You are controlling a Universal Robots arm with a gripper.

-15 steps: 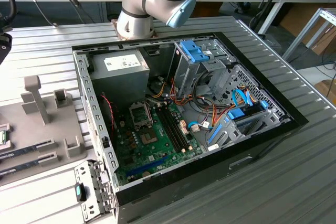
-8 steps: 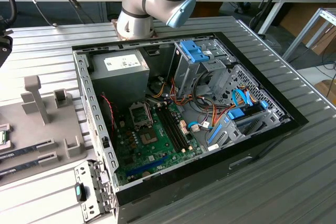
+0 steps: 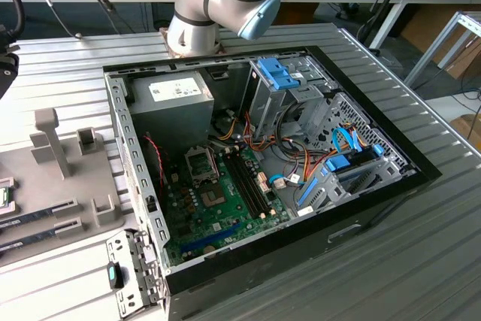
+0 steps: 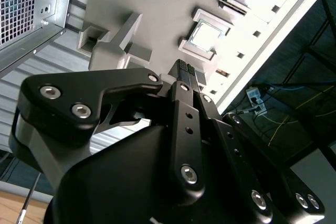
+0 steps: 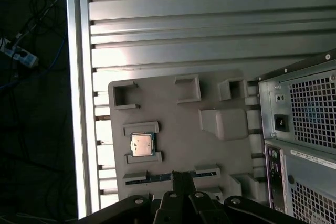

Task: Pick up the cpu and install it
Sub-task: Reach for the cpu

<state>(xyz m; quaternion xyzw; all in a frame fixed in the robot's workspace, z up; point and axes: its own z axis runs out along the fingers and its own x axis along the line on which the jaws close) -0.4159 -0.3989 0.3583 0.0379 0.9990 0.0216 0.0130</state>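
Fingers (image 4: pixel 180 72) are pressed together with nothing between them, poised over the near edge of the grey holder plate (image 5: pixel 173 124). The cpu (image 5: pixel 142 144) lies flat in its square pocket on that plate, silver top up, a little apart from the fingers. The plate rests on the slatted metal surface (image 5: pixel 184 24), just beside the computer case (image 5: pixel 299 124), which lies open in the exterior view.

The ribbed metal tabletop (image 5: pixel 210 30) carries two things. A grey moulded fixture plate (image 5: pixel 178 124) lies flat on it, directly beyond the tips of the fingers (image 5: pixel 181 181). An open computer case (image 3: pixel 248 276) rests just beside that plate, off to one side of the fingers.
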